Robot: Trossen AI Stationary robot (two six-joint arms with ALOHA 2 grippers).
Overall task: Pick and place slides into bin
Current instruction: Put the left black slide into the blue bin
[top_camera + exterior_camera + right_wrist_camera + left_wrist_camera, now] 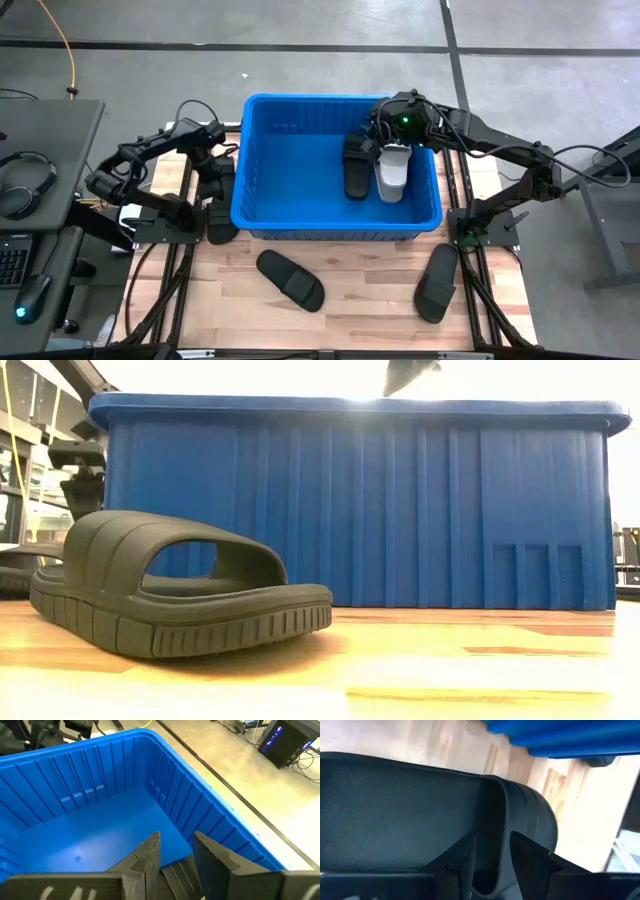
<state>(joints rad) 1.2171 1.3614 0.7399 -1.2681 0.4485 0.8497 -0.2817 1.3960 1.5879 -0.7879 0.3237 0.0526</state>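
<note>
The blue bin (pixel 262 160) (pixel 400 510) stands mid-table. A light grey slide (pixel 392 172) lies inside it at the right. A black slide (pixel 357 168) shows beside it, under my right gripper (pixel 380 140) (pixel 176 836), which is shut on it above the bin's rim. My left gripper (pixel 213 175) (pixel 492 835) is at the bin's left wall, part open over another black slide (pixel 220 210) (pixel 395 815). Two more black slides (pixel 290 280) (pixel 437 282) rest sole-down on the near table. My left gripper is over the front edge of the black slide's strap (pixel 492 820), its two fingers still apart, slanting down from the left. Whether the slide is still on the table, I cannot tell. My right gripper has a black ribbed part of the slide (pixel 172 872) between its fingers, well back from the tips. It slants down toward the bin's left. Which part it is and how the slide hangs are hidden by the gripper.
The near black slide (pixel 170 585) fills the low view's left, in front of the bin's near wall. A desk with headphones (pixel 25 185) stands beyond the table's left edge. Bare wood (pixel 370 290) shows between the two near slides.
</note>
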